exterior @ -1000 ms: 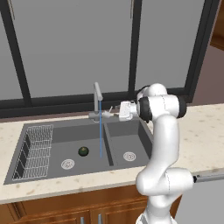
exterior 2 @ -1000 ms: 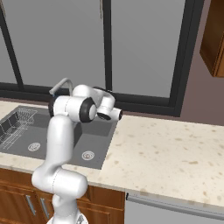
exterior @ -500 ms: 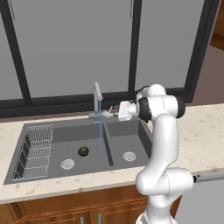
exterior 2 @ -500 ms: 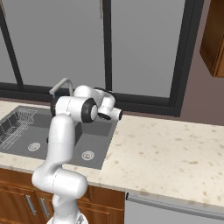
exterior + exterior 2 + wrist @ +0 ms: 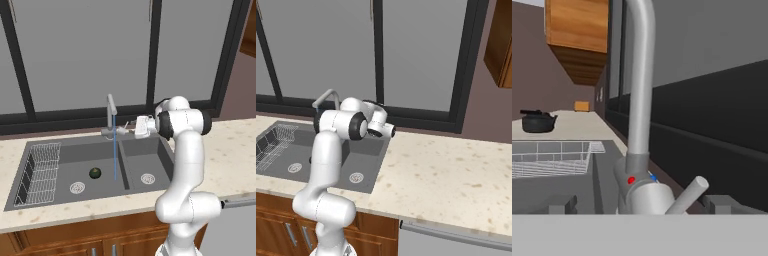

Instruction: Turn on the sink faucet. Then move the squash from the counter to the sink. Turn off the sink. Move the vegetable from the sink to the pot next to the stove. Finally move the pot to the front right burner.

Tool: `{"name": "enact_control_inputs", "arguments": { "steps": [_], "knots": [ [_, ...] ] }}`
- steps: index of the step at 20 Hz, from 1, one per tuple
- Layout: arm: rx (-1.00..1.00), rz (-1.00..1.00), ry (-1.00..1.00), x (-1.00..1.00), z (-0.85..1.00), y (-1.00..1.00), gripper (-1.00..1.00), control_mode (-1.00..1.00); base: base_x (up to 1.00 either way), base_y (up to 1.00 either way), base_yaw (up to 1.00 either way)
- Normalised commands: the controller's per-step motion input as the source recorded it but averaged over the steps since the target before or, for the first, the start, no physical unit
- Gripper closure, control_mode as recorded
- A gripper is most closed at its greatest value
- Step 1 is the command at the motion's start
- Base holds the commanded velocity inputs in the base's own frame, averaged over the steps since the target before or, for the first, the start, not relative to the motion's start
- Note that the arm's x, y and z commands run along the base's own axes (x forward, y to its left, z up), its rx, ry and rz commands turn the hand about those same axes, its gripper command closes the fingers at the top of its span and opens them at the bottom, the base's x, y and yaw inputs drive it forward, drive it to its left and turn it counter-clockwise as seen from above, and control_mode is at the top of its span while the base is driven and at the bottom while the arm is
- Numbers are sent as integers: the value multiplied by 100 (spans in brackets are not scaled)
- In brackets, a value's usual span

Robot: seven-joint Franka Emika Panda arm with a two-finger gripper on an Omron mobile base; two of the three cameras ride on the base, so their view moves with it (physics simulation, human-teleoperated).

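Left base view: arm (image 5: 182,165) level (jaws wide) beside faucet (image 5: 112,117).

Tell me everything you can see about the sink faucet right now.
The sink faucet is slim grey metal: a tall spout rising from a round base at the back rim of the sink, over the divider between the basins. A thin blue stream falls from the spout, so it is running. The hand view shows red and blue dots on the base and a short lever angled up to the side. Nothing visibly touches it.
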Motion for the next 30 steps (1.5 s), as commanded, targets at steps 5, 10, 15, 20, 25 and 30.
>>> {"name": "enact_control_inputs", "arguments": {
  "steps": [5, 10, 15, 20, 25, 30],
  "knots": [
    [0, 8, 0, 8, 0, 21, -100, -100, 0, 0, 0],
    [0, 14, 0, 0, 8, 28, -100, -100, 0, 0, 0],
    [0, 11, 0, 0, 12, 35, -100, -100, 0, 0, 0],
    [0, 9, 0, 0, 16, 34, -100, -100, 0, 0, 0],
    [0, 5, 0, 0, 20, 45, -100, -100, 0, 0, 0],
    [0, 3, 0, 0, 18, 48, -100, -100, 0, 0, 0]
  ]
}}
